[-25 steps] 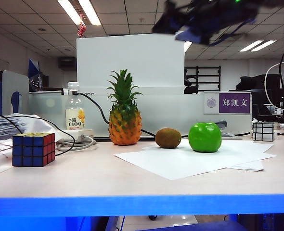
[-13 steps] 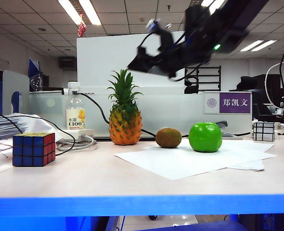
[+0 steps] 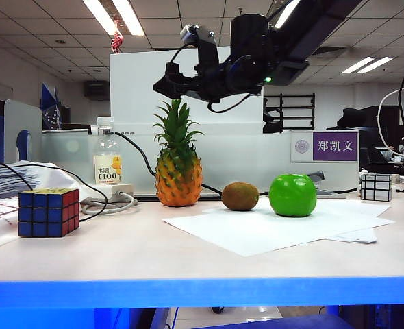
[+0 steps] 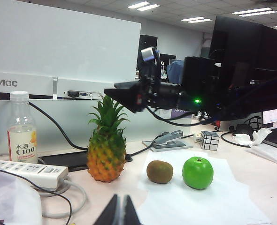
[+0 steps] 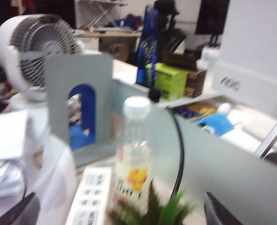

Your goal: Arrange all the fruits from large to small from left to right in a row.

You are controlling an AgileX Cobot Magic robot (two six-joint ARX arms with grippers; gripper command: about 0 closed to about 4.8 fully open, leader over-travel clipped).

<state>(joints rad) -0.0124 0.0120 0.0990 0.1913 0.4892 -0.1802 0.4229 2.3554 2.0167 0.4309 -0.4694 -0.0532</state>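
Note:
Three fruits stand in a row on the table: a pineapple at the left, a brown kiwi in the middle and a green apple at the right. My right gripper hovers just above the pineapple's green crown, open wide with nothing between its fingers. In the right wrist view its fingertips straddle the crown. My left gripper is shut and empty, well above the table in front of the pineapple, kiwi and apple. It does not show in the exterior view.
A Rubik's cube sits at the front left. A clear bottle and a power strip with cables lie left of the pineapple. White paper sheets lie under the kiwi and apple. A silver cube stands far right.
My right arm has swung down and to the left from the top of the exterior view and now hangs over the pineapple's crown. The fruits have not moved.

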